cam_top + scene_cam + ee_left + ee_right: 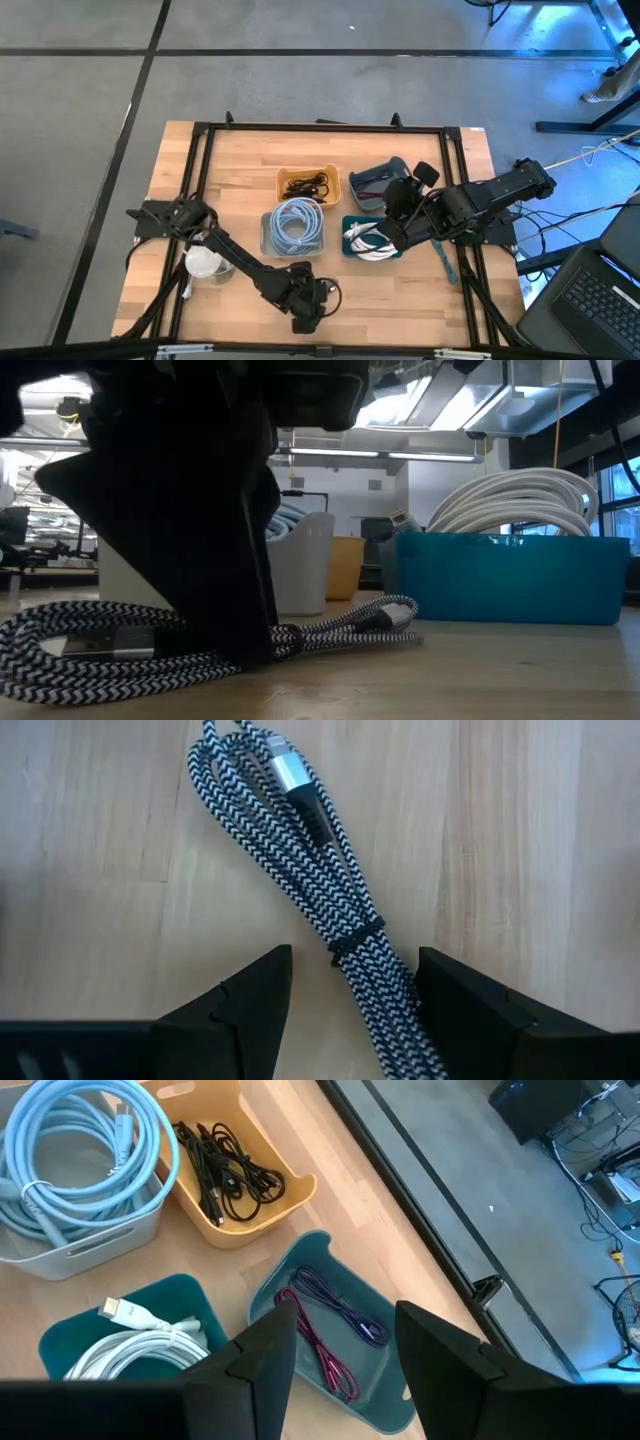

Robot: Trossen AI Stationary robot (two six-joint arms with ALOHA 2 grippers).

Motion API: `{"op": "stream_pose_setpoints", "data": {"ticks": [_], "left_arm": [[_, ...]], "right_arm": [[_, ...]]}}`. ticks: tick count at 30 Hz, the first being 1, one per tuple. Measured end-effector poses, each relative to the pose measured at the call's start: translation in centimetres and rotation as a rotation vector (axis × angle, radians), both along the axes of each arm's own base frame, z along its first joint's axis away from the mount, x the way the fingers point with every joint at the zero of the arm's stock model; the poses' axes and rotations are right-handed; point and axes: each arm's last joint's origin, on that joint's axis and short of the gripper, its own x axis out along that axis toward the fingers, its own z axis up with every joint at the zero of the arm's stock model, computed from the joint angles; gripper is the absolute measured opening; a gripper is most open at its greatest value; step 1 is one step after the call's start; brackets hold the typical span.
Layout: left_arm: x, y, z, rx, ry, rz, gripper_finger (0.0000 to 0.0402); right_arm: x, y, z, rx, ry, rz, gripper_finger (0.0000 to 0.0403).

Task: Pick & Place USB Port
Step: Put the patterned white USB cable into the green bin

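— So, where is the braided cable [335, 905] right now?

— Lying on the bare wood at the near edge of the table [420, 285], bundled and tied round the middle, its silver plug at one end. The left gripper [352, 1010] is down over it with its fingers spread, one on each side of the bundle and not closed on it.

— Then nothing is picked up yet?

— By my reading, no. The grasp itself is not made, and the lift and the carry to a bin are both left to do. Which bin it belongs in I cannot tell.

— What do the bins hold?

— The yellow bin [262, 1205] has thin black cables. The pale grey bin [90, 1245] beside it holds a coil of light blue cable. The teal bin [70, 1342] carries thick white cable with a flat white plug on top. The slate-blue bin [385, 1405], nearest the table's right edge, has purple and pink cords.

— And the other arm?

— The right gripper [345, 1350] hangs above the slate-blue bin, fingers apart, holding nothing.
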Motion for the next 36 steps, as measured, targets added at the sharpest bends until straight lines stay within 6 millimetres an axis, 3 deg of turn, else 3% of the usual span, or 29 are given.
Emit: {"op": "stream_pose_setpoints", "data": {"ticks": [7, 10, 15, 22, 26, 29, 32, 36], "left_arm": [[-0.1, 0.6, -0.6, -0.015, -0.011, 0.020, 0.0196], [-0.1, 0.6, -0.7, 0.003, -0.015, 0.009, 0.0148], [0.1, 0.5, -0.7, -0.010, -0.029, -0.019, 0.0024], [0.0, -1.2, 0.3, 0.023, -0.063, -0.122, 0.0012], [-0.4, -2.8, 3.3, 0.103, -0.173, -0.193, 0.0012], [-2.1, -3.1, 6.6, 0.252, -0.268, -0.193, 0.0012], [-4.4, -2.1, 9.3, 0.450, -0.345, -0.117, 0.0012], [-7.5, 0.7, 12.0, 0.661, -0.505, 0.071, 0.0012]], "right_arm": [[0.0, 0.0, 0.0, 0.000, 0.000, 0.000, 0.0173], [0.0, 0.0, 0.0, 0.000, 0.000, 0.000, 0.0173], [0.0, 0.0, 0.0, 0.000, 0.000, 0.000, 0.0173], [0.0, 0.0, 0.0, -0.001, 0.001, 0.000, 0.0173], [0.0, 0.0, 0.0, -0.001, 0.001, 0.000, 0.0173], [0.0, 0.0, 0.0, 0.008, 0.007, 0.002, 0.0173], [-0.1, 0.3, 0.0, 0.001, 0.015, 0.029, 0.0173], [0.2, 1.3, 0.2, -0.022, -0.046, 0.082, 0.0173]]}}
